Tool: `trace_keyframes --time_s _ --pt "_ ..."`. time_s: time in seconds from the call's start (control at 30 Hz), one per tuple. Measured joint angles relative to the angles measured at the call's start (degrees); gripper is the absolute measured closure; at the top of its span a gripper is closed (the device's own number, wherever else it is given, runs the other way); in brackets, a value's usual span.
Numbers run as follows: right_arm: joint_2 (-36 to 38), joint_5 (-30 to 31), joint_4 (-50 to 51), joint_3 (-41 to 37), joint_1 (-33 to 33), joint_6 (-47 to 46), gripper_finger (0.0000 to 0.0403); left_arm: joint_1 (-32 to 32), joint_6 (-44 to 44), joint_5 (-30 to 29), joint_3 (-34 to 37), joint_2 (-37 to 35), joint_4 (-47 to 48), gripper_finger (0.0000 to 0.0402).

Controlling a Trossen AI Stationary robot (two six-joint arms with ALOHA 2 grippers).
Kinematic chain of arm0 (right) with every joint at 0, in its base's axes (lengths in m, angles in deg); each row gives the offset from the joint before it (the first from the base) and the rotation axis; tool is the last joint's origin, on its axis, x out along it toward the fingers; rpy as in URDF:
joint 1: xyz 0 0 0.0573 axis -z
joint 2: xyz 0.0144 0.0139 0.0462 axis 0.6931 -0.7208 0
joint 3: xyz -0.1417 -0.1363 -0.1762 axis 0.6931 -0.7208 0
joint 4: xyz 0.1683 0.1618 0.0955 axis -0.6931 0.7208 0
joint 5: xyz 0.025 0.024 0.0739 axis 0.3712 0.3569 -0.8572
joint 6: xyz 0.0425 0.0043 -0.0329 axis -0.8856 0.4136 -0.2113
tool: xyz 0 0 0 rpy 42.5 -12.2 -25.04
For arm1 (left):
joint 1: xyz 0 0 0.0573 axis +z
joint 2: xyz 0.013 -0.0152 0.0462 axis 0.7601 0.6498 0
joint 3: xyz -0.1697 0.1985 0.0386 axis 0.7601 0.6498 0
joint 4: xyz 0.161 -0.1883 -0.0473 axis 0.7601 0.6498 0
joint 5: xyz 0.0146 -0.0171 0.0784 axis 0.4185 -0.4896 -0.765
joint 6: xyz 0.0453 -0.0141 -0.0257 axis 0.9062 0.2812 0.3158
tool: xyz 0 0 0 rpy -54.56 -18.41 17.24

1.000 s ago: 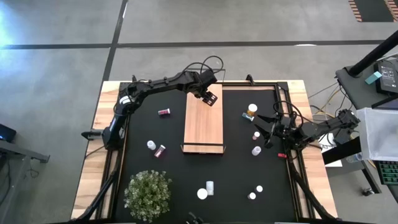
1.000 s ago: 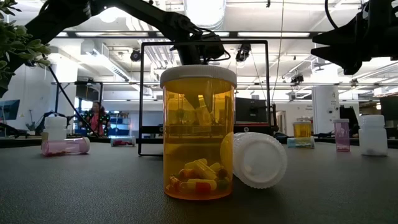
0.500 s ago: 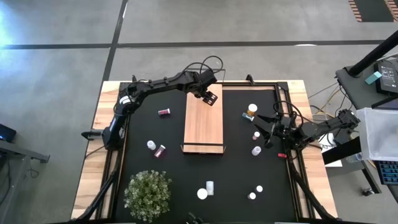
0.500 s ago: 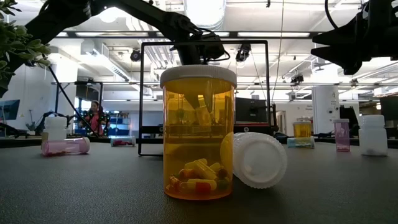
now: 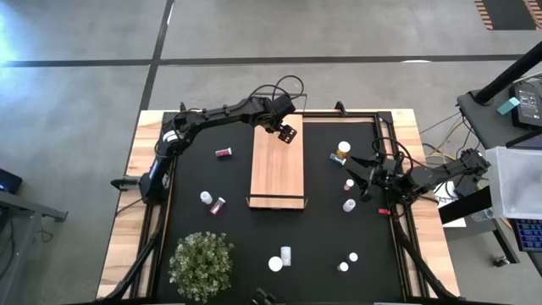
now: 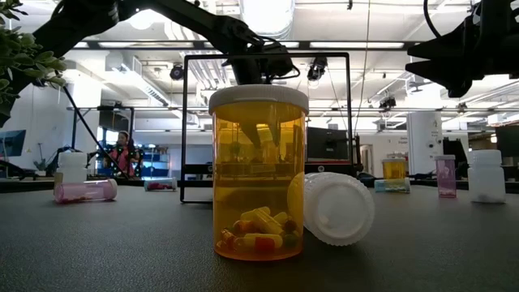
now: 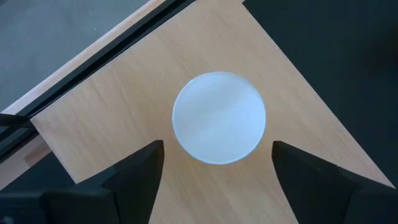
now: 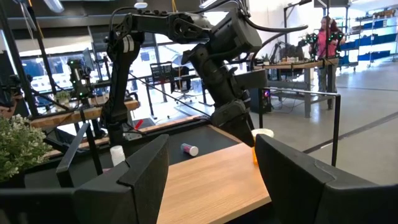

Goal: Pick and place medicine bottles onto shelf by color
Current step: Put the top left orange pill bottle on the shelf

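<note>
The light-wood shelf [image 5: 278, 169] lies in the middle of the black mat. An orange bottle with a white cap [image 7: 219, 117] stands upright on the shelf's far end; it also shows in the right wrist view [image 8: 261, 146]. My left gripper [image 5: 288, 133] is above it, open, with one finger on either side of the cap and a gap to each. My right gripper [image 5: 362, 180] is open and empty at the mat's right side, beside a pink bottle [image 5: 349, 184] and a white bottle [image 5: 348, 204].
More bottles stand or lie on the mat: an orange one [image 5: 342, 151] at the far right, a pink one [image 5: 223, 152] left of the shelf, a white and a pink one [image 5: 212, 202], and several near the front edge [image 5: 280, 259]. A potted plant [image 5: 201, 263] stands at the near left.
</note>
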Motion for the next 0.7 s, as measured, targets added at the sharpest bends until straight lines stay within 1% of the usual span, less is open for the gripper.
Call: trace_keyframes --time_s 0.27,0.47,0.57,0.7 --pt "0.0 0.0 0.0 0.01 0.0 0.0 0.0174 -0.01 0.24 -0.14 0.14 0.0 -2.57 0.0113" --pt "0.0 0.01 0.0 0.01 0.0 0.0 0.0174 -0.02 0.24 -2.26 0.65 0.0 -2.98 0.0114" --pt "0.0 0.02 -0.01 -0.01 0.0 0.0 0.0174 0.0 0.19 -2.75 1.36 0.01 -3.11 0.0122" --pt "0.0 0.0 -0.01 0.0 0.0 0.0 0.0174 -0.02 0.26 -2.77 1.36 0.02 -3.55 0.0147"
